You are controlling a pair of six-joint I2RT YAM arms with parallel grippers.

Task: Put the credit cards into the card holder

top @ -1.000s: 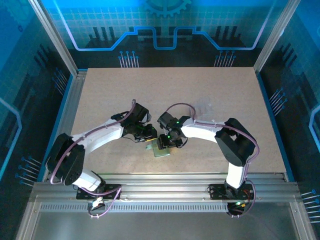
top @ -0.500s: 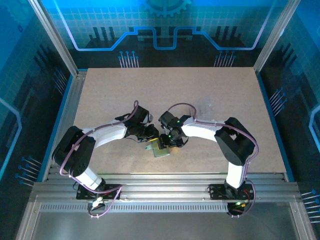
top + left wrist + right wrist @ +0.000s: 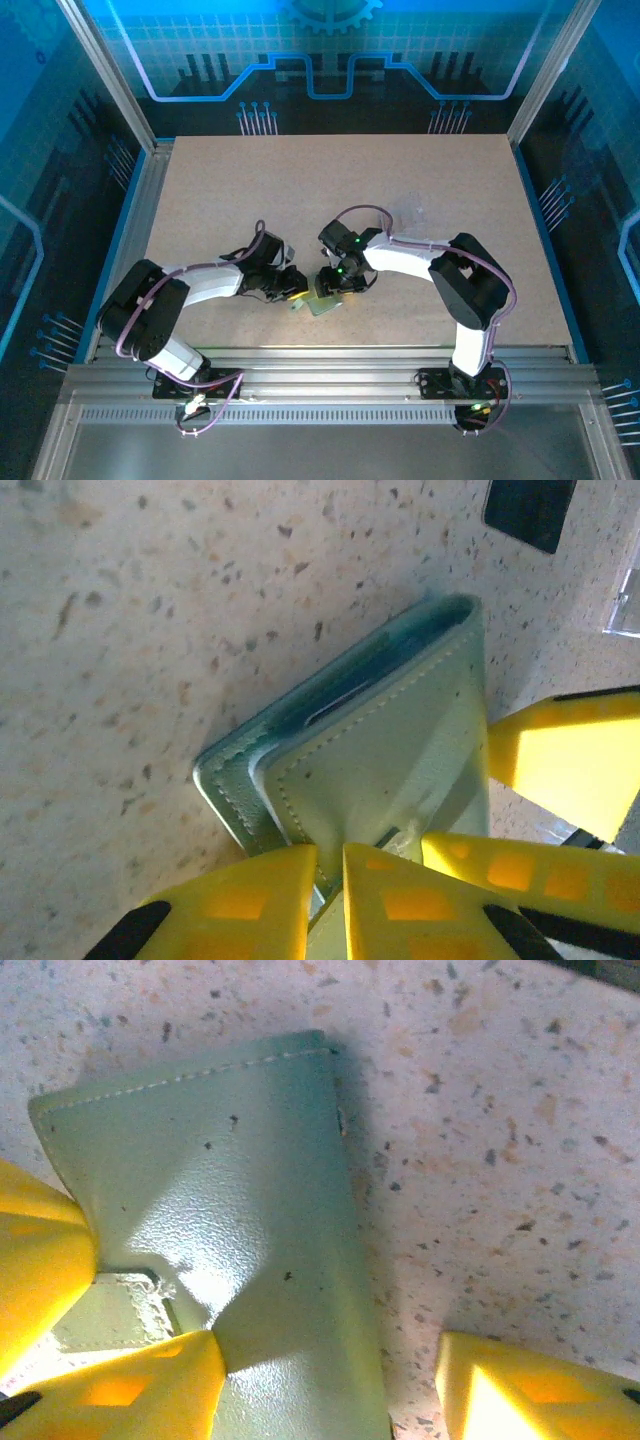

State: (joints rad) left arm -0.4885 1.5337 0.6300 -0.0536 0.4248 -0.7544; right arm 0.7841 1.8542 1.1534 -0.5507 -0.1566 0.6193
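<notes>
- The card holder (image 3: 322, 304) lies flat on the table (image 3: 420, 190), near the front edge and between the two arms, where both of them can reach it.
- The left gripper (image 3: 330, 880) has its jaws nearly together on a corner of the card holder. A thin green layer sits between its yellow fingers (image 3: 240, 905). I judge that it pinches the upper flap, to lift it and make the pocket open.
- In the left wrist view, the mouth of the holder shows as a dark gap along one edge, so the pocket seems to be a little open.
- The right gripper (image 3: 330, 1345) has its jaws apart and grips nothing. One finger (image 3: 140, 1385) lies against one side of the holder. The other stands over the bare table just beside the opposite edge, with a gap between.
- I think the right gripper is placed so to hold the holder steady, so that it does not slide while the other claw pulls.
- A black flat corner (image 3: 528, 510) shows on the table beyond the holder, apart from it. It may be the black card, but I cannot tell surely.
- Neither claw carries a card, so I judge the inserting is not yet begun. The step in hand is preparing the holder.
</notes>
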